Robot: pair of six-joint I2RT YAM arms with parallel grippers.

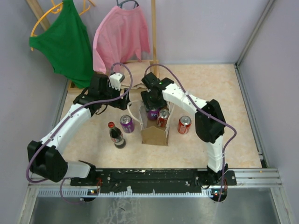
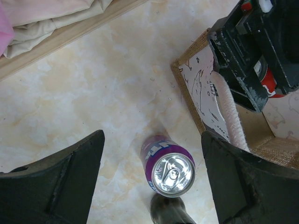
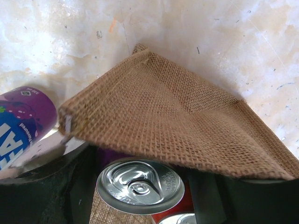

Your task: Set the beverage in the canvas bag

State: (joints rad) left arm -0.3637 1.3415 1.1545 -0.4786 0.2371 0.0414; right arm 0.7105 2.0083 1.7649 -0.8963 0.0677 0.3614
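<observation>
Right gripper (image 1: 152,107) holds purple can (image 3: 139,185) inside canvas bag (image 3: 168,116)

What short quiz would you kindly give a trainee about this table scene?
1. True or false: the left claw is shut on the purple aluminium soda can standing on the beige table.
2. In the top view, what stands right of the tan burlap bag with white rope handles? A) red soda can B) dark glass bottle C) green shirt
3. How many cans show in that bag's mouth?
Key: 1 false, it is open; 2 A; 3 two: bagged purple can, bagged red can.
</observation>
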